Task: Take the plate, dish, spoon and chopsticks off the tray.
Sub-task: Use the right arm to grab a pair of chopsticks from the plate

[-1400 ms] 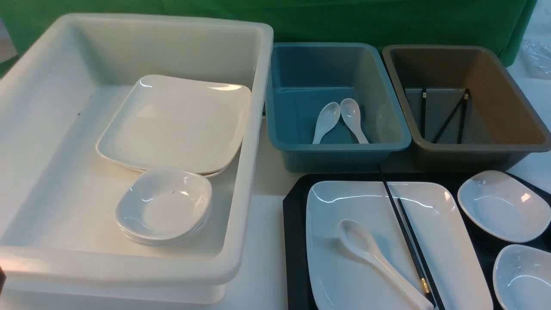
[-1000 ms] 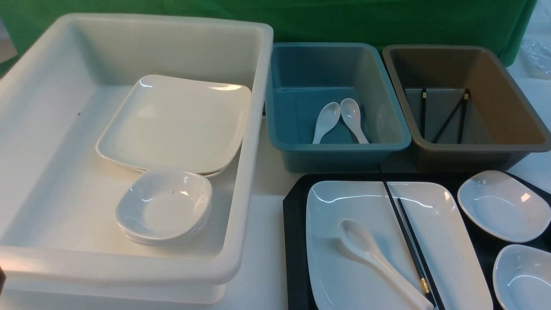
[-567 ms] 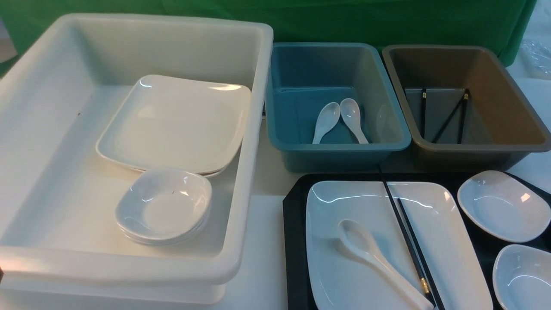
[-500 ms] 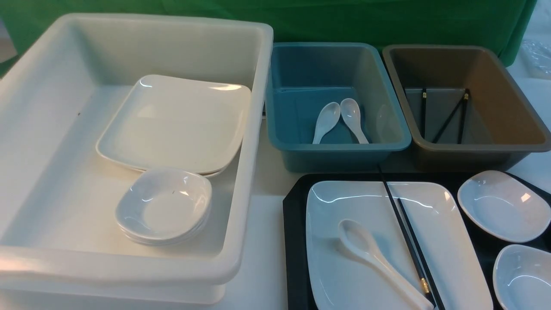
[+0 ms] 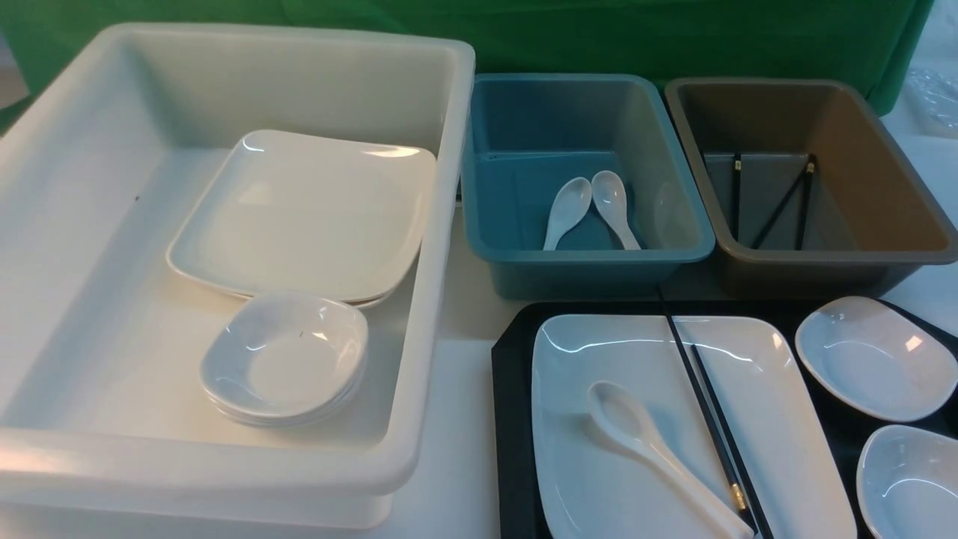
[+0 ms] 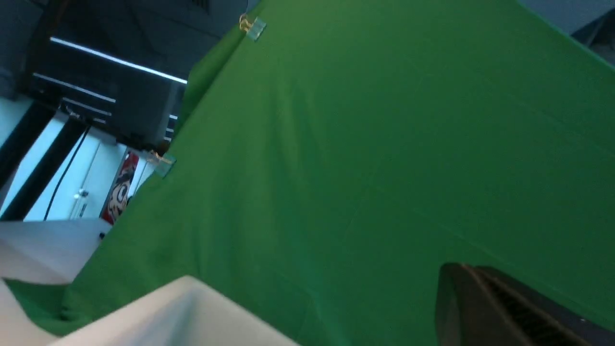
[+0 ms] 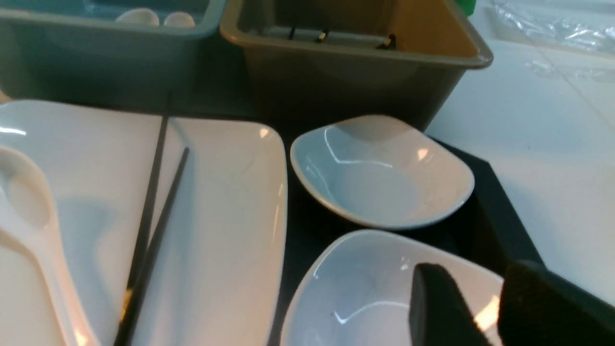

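Note:
The black tray [image 5: 513,419] lies at the front right. On it sits the white plate [image 5: 778,419], carrying the white spoon [image 5: 651,449] and the black chopsticks [image 5: 707,404]. Right of the plate are two small white dishes, a far dish [image 5: 868,359] and a near dish [image 5: 909,479]. In the right wrist view my right gripper [image 7: 471,269] is open, with one finger over the near dish [image 7: 365,293] and the other outside its rim; contact is unclear. My left gripper [image 6: 454,266] is held up against green cloth, shut and empty. Neither gripper shows in the front view.
A big white tub [image 5: 441,224] at the left holds a stack of plates [image 5: 299,217] and small dishes [image 5: 284,359]. Behind the tray stand a blue tub [image 5: 584,258] holding two spoons and a brown tub [image 5: 823,258] holding chopsticks. Green cloth hangs behind.
A dark bit at the front view's lower left edge has slipped out of the frame. Nothing on the tray or in the tubs has moved.

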`<state>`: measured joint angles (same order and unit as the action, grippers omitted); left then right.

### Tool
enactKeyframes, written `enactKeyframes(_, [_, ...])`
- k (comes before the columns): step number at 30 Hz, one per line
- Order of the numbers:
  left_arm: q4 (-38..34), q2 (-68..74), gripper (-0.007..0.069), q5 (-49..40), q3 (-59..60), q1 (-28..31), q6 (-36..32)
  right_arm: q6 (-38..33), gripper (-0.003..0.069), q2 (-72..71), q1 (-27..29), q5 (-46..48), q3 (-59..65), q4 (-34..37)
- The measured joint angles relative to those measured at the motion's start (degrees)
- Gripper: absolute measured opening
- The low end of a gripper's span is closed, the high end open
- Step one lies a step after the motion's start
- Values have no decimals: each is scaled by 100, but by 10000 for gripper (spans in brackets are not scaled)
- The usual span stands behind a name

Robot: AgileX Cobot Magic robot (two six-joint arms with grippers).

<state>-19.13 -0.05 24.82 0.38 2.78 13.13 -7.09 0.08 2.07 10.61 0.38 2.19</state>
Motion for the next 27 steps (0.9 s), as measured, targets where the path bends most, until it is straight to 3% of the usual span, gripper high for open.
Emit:
enactKeyframes(6, [390,0,4,970,0,4,82,125,239,0,0,-589,0,141])
enactKeyframes(8, [607,-5,4,1473,-38,4,371,1014,239,0,0,-1240,1,715])
enactKeyframes(10, [649,-5,4,1376,-217,4,519,1888,239,0,0,-1622,1,1065])
enactKeyframes(12, [759,-12,4,780,-841,4,638,2885,239,0,0,-1979,1,1301])
enactKeyframes(17, [1476,324,4,-1800,-2627,4,670,3485,239,0,0,-2323,1,1421])
enactKeyframes(21, [1590,1013,4,-3606,-3702,4,612,3610,239,0,-6,-2617,1,1427])
enactKeyframes(22, [1583,1598,4,-4619,-4310,4,418,3622,238,-2,-68,-2530,-102,1387])
enactKeyframes(24, [1483,2082,4,-5515,-4753,4,108,3539,226,20,-176,-2181,-443,1243])
enactKeyframes(27, [970,3204,4,-6915,-5325,4,-693,2930,136,485,-474,-917,-1731,1036])
